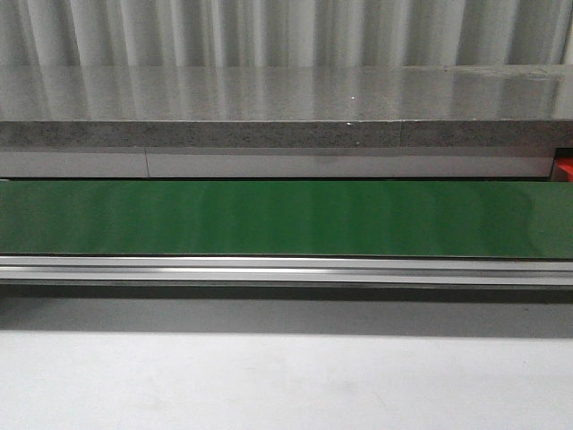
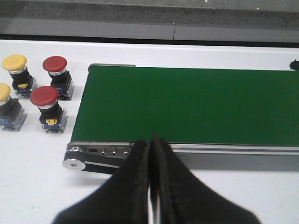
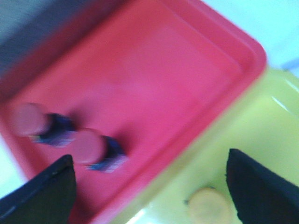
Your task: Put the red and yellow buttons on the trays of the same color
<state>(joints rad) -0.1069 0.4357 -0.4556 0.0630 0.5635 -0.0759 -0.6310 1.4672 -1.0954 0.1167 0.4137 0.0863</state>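
Note:
In the left wrist view, two red buttons [image 2: 55,65] [image 2: 45,96] and two yellow buttons [image 2: 14,62] [image 2: 3,93] stand on the white table beside the belt's end. My left gripper [image 2: 151,140] is shut and empty, at the near edge of the green belt [image 2: 187,102]. The blurred right wrist view looks down on a red tray [image 3: 154,84] holding two red buttons [image 3: 28,119] [image 3: 86,145], next to a yellow tray [image 3: 252,135] holding one yellow button [image 3: 209,205]. My right gripper [image 3: 149,179] hangs open over the trays' shared edge, empty.
The front view shows only the bare green conveyor belt [image 1: 286,218], its aluminium rail [image 1: 286,269], a grey stone ledge [image 1: 286,125] behind, and a sliver of red [image 1: 564,168] at the far right. Neither arm appears there.

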